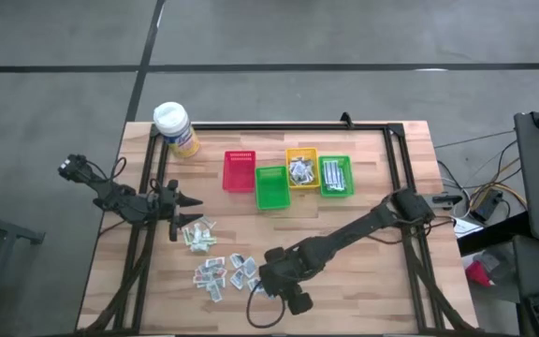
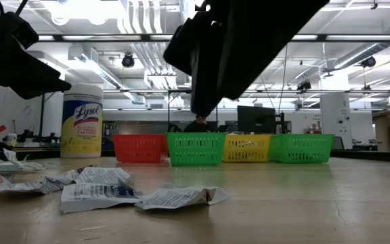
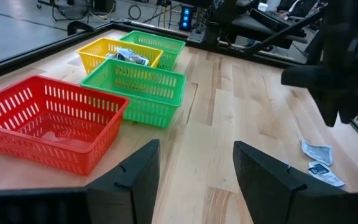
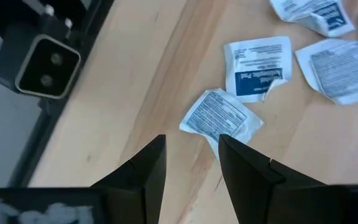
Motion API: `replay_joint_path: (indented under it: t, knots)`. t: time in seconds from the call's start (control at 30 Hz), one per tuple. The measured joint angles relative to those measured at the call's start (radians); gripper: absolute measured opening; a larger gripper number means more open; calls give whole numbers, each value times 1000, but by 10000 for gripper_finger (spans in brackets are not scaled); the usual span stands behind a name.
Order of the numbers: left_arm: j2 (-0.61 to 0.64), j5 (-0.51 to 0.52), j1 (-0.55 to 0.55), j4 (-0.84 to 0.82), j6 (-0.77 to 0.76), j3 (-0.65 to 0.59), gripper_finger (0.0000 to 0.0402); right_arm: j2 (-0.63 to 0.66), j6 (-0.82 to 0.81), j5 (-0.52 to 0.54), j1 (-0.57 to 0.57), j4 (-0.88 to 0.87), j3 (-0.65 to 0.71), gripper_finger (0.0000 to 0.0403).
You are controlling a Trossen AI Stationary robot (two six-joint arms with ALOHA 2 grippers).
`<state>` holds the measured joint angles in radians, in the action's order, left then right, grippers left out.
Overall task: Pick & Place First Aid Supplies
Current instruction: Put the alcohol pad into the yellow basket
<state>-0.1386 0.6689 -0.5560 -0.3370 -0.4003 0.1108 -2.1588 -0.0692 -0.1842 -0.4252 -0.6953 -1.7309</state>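
Observation:
The first aid supplies are small white packets scattered on the wooden table's near left part (image 1: 221, 272), with a few more (image 1: 196, 234) closer to the left arm. In the low view they lie flat and crumpled (image 2: 175, 198). My right gripper (image 4: 191, 146) hangs open above the near end of this scatter (image 1: 268, 279), pointing steeply down. One white packet with fine print (image 4: 221, 119) lies on the wood just ahead of its fingertips, and a blue-labelled one (image 4: 258, 67) lies beyond that. My left gripper (image 3: 194, 152) waits open at the table's left (image 1: 195, 200), holding nothing.
A red bin (image 1: 240, 171), a green bin (image 1: 271, 187), a yellow bin (image 1: 301, 168) holding packets and another green bin (image 1: 335, 176) stand in a row at mid-far table. A yellow wipes canister (image 1: 176, 128) stands far left. The low camera (image 4: 42, 62) sits at the near edge.

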Motion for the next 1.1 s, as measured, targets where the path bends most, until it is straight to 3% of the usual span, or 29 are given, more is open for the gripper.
replay_joint_path:
  t: [0.43, 1.1]
  knots:
    - [-8, -6, 0, 3, -3, 0, 197, -25, 332, 0, 0, -13, -19, 139]
    - [-8, -6, 0, 5, -19, -1, 197, -25, 562, 1, 0, 0, 45, 146]
